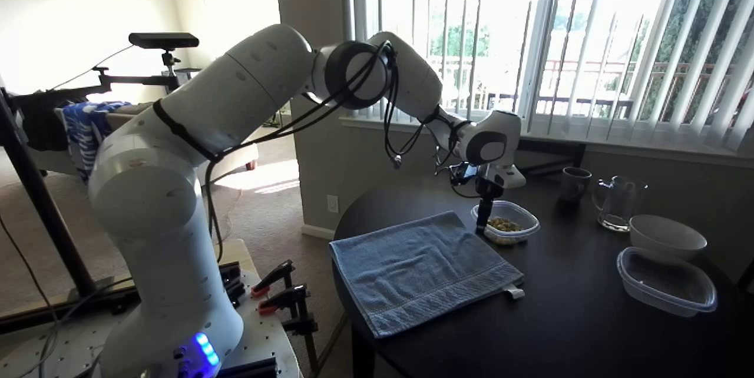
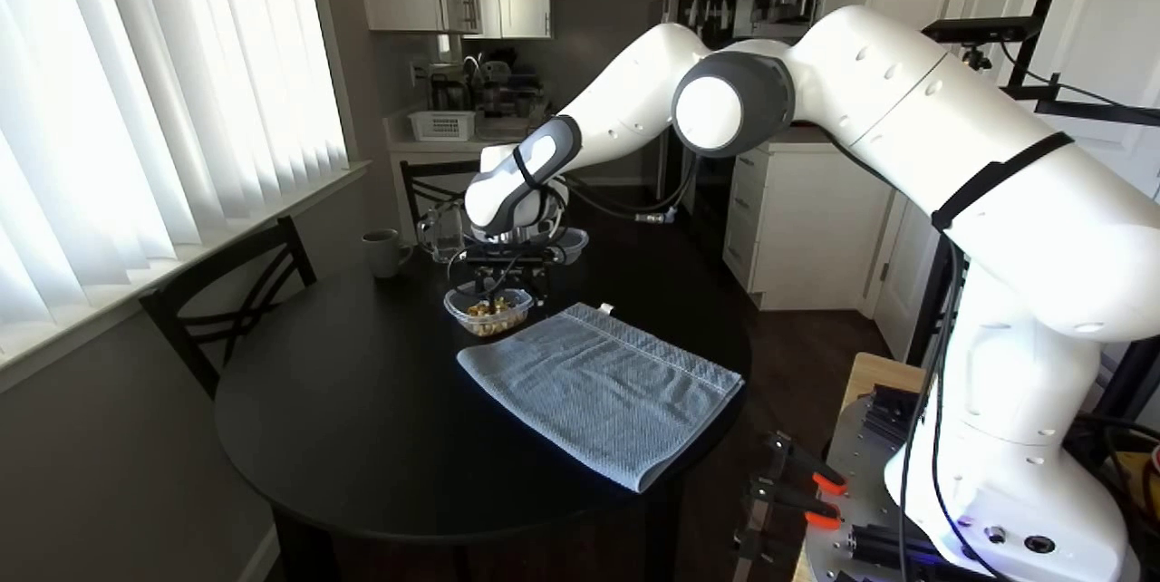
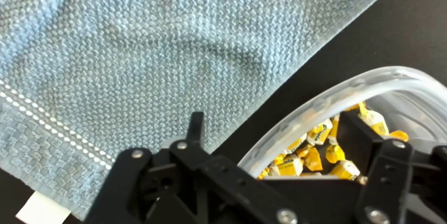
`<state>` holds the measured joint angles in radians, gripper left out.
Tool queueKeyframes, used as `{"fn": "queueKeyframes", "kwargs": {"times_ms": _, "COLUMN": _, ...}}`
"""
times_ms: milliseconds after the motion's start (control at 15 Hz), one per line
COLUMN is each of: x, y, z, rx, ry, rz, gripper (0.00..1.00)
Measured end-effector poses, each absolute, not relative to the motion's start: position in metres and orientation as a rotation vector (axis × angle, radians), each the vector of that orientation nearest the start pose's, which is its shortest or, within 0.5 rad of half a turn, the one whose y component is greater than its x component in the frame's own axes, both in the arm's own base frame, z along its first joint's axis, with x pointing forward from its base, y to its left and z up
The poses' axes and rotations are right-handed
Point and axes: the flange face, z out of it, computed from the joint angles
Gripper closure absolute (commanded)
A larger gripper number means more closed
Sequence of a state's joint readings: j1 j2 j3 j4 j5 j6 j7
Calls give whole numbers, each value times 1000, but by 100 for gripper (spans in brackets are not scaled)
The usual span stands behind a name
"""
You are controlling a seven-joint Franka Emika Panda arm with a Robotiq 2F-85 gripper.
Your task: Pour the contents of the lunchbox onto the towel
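1) The gripper (image 3: 276, 126) has its jaws spread wide, holding nothing; it straddles the lunchbox wall that faces the towel, with one finger (image 3: 356, 131) inside among the contents and the other finger (image 3: 196, 126) outside, on the towel side

2) The lunchbox (image 3: 398, 79) sits upright on the table; the step in hand looks to be taking hold of that wall, so centre it between the pads before squeezing, or the box may be shoved sideways

3) The contents (image 3: 312, 159), small yellow-and-white wrapped pieces, lie close around the inner finger; I cannot tell whether any touches it, and one trapped against the plastic would likely spoil the hold, so close slowly

4) Bite below the thick rim rather than on it; the wall will probably flex under load, so grip firmly and lift level

5) The towel (image 1: 424, 272) lies flat just beside the lunchbox, a strip of dark table between them in the wrist view; carry the box over its middle and tip gradually, low down, so pieces don't scatter

6) Farther out on the table (image 1: 559, 313) stand a glass mug (image 1: 621, 201), a bowl (image 1: 668, 239) and a second container (image 1: 665, 301), all well apart from the towel; swinging towelward should avoid them
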<state>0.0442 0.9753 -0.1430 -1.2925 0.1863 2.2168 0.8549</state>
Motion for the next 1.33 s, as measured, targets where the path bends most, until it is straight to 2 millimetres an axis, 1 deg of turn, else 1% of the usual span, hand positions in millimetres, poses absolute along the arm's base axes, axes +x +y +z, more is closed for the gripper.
{"fn": "queueKeyframes", "kwargs": {"times_ms": 133, "x": 738, "y": -44, "z": 141, "rx": -2720, "ry": 1550, "rz": 90, "gripper": 0}}
{"fn": "queueKeyframes", "kwargs": {"times_ms": 200, "x": 737, "y": -46, "z": 136, "rx": -2703, "ry": 1581, "rz": 97, "gripper": 25}}
{"fn": "queueKeyframes", "kwargs": {"times_ms": 267, "x": 737, "y": -48, "z": 132, "rx": -2688, "ry": 1610, "rz": 102, "gripper": 26}}
{"fn": "queueKeyframes", "kwargs": {"times_ms": 467, "x": 738, "y": -50, "z": 125, "rx": -2656, "ry": 1670, "rz": 105, "gripper": 47}}
{"fn": "queueKeyframes", "kwargs": {"times_ms": 933, "x": 745, "y": -51, "z": 132, "rx": -2604, "ry": 1735, "rz": 76, "gripper": 92}}
{"fn": "queueKeyframes", "kwargs": {"times_ms": 1067, "x": 746, "y": -52, "z": 133, "rx": -2600, "ry": 1738, "rz": 71, "gripper": 99}}
{"fn": "queueKeyframes", "kwargs": {"times_ms": 1267, "x": 748, "y": -53, "z": 136, "rx": -2596, "ry": 1737, "rz": 62, "gripper": 100}}
{"fn": "queueKeyframes", "kwargs": {"times_ms": 1333, "x": 749, "y": -53, "z": 138, "rx": -2594, "ry": 1736, "rz": 56, "gripper": 98}}
